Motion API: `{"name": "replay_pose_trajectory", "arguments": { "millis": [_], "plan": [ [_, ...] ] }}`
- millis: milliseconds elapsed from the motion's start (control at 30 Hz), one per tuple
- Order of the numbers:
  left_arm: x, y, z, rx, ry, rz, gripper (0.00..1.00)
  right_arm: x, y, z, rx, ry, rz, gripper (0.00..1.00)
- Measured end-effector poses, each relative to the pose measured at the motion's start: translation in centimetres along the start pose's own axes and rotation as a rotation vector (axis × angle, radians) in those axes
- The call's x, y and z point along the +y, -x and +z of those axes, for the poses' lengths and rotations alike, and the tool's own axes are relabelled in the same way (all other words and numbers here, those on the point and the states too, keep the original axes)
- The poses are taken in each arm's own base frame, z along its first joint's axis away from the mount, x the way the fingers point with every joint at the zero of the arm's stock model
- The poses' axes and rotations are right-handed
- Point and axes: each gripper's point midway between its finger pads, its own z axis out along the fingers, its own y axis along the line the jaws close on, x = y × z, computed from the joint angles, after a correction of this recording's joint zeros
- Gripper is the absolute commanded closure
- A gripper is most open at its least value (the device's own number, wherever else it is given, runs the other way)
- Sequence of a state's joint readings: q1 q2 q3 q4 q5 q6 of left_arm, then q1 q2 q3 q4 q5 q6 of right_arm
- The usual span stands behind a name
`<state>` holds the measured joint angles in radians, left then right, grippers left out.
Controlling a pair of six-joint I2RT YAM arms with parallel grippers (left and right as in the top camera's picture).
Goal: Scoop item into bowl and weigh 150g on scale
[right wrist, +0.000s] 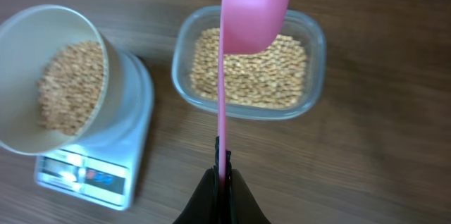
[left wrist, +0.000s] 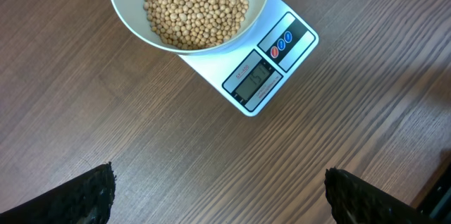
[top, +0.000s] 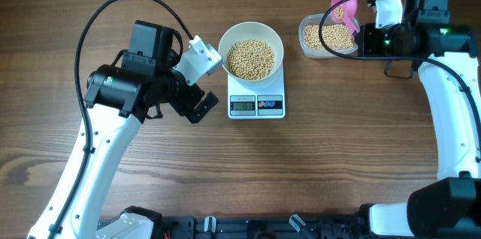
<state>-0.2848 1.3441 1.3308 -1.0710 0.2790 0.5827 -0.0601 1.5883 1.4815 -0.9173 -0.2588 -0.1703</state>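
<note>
The white bowl stands on the scale and holds a heap of tan beans. My left gripper hovers left of the scale, open and empty; its wrist view shows the bowl, the beans and the scale ahead of the wide-apart gripper. My right gripper is shut on the thin handle of a pink scoop, which hangs over a clear tub of beans. The scoop carries beans.
The clear tub sits to the right of the scale at the back, with the scoop and right gripper at its far right side. Both white arms reach in from the front corners over the wooden table.
</note>
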Motion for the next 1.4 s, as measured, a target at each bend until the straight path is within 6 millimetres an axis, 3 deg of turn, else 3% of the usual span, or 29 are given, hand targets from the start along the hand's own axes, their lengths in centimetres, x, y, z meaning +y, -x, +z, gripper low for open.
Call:
{"name": "replay_pose_trajectory", "arguments": {
  "millis": [267,433,733,1000,1267,1400],
  "plan": [
    [0.0,0.0,0.0,0.000,0.001,0.000,0.00,-2.4,-1.0,1.1,0.064,-0.115,-0.086,0.96],
    [0.0,0.0,0.0,0.000,0.000,0.000,0.00,-2.7,-0.9,2.3,0.095,-0.181,-0.176,0.96],
    [0.0,0.0,0.0,0.000,0.000,0.000,0.00,-1.1,-0.5,2.6,0.144,-0.330,-0.370,0.96],
    [0.0,0.0,0.0,0.000,0.000,0.000,0.00,-1.6,-0.7,3.2,0.169,-0.372,-0.368,0.96],
    [0.0,0.0,0.0,0.000,0.000,0.000,0.00,0.4,-0.6,3.9,0.124,-0.262,-0.242,0.96],
    [0.0,0.0,0.0,0.000,0.000,0.000,0.00,2.1,1.0,2.8,0.056,-0.178,-0.220,0.96]
  ]
}}
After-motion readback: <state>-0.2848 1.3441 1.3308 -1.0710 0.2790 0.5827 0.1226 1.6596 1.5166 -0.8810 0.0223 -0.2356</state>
